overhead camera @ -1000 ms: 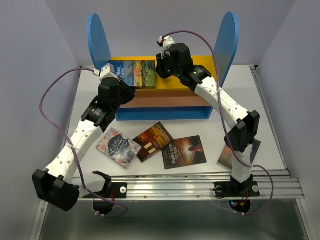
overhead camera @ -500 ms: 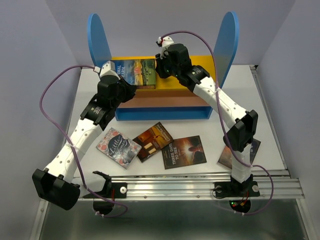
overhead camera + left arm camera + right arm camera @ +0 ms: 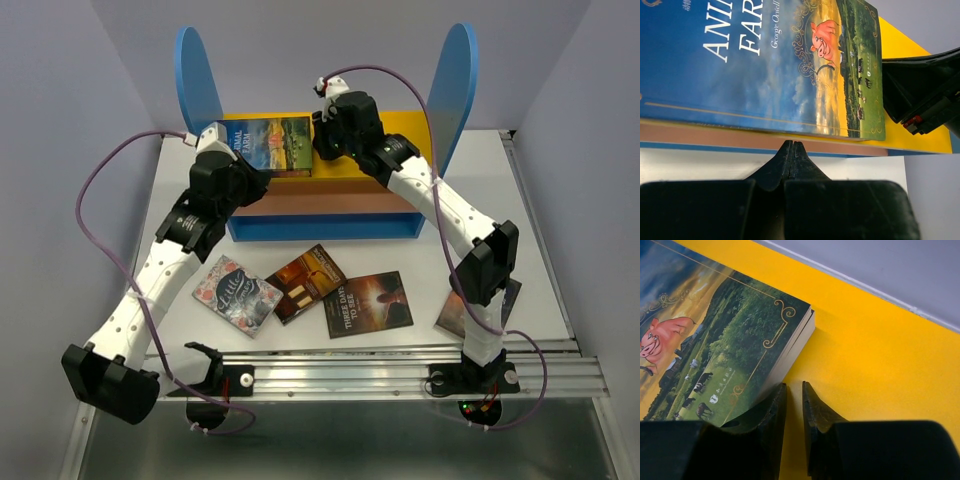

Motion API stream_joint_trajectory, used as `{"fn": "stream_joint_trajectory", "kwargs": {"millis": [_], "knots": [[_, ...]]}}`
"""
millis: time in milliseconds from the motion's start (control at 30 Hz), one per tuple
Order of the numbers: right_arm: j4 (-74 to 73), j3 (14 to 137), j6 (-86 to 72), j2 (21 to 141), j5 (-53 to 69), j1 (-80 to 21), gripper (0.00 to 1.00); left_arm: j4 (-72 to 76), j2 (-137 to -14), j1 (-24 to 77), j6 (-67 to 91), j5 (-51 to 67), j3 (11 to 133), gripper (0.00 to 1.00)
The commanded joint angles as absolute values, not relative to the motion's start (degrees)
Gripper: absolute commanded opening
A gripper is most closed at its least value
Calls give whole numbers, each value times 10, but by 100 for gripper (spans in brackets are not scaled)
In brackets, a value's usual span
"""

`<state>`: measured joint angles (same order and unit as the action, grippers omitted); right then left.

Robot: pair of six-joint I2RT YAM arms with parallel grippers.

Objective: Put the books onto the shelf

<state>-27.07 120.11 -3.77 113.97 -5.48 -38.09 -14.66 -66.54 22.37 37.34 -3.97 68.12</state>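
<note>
Lying nearest me on the table (image 3: 545,210), four books flat: Little Women (image 3: 237,292), a brown cover (image 3: 306,283), Three Days to See (image 3: 366,303), and one more (image 3: 508,297) half hidden behind my right arm. Beyond them, the shelf (image 3: 330,228). Animal Farm (image 3: 270,145) flat on its yellow top board (image 3: 865,340).

Left end effector (image 3: 792,150): fingers pressed together, empty, tips just short of that book's long near edge. Arm stretched forward from the left.

Right end effector (image 3: 794,390): fingers a narrow slit apart, nothing between, one finger at the book's corner. Arm reaching over the shelf from the right.
</note>
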Motion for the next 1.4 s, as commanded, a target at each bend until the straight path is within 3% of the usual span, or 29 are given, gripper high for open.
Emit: {"fn": "stream_joint_trajectory", "kwargs": {"millis": [0, 233, 1367], "knots": [[-241, 1193, -38, 1100, -46, -394, 25, -147, -622, 221, 367, -54, 677, 0], [-241, 1182, -35, 1087, -50, -399, 25, -182, -599, 210, 361, -105, 686, 0], [-241, 1152, -24, 1071, -39, -415, 25, -202, -626, 144, 341, -136, 721, 0]]}}
